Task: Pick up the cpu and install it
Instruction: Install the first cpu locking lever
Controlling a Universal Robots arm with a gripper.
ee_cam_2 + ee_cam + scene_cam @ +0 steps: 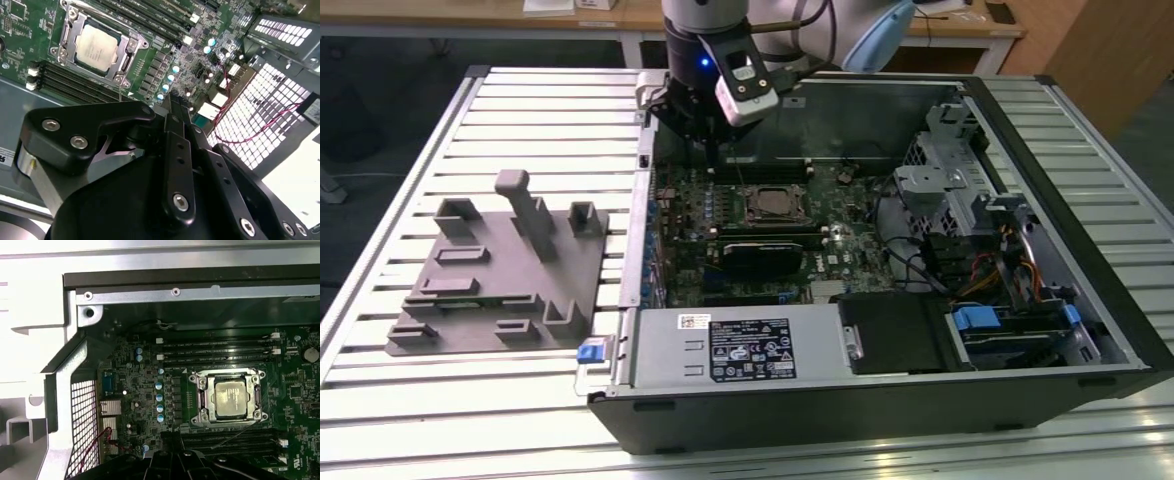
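The cpu is a silvery square chip lying flat inside the metal-framed socket on the green motherboard of the open computer case. Both wrist views show it seated there, cpu and cpu, with the socket frame around it. My gripper hangs above the board's rear corner, towards the exterior view's left of the socket and apart from the chip. Its black fingers are pressed together with nothing between them, so the gripper is shut and empty.
Memory slots run beside the socket. A black heatsink block sits in front of it. The case wall and perforated rear panel stand close by. A grey fixture rests on the slatted table. Drive cages and cables crowd the exterior view's right.
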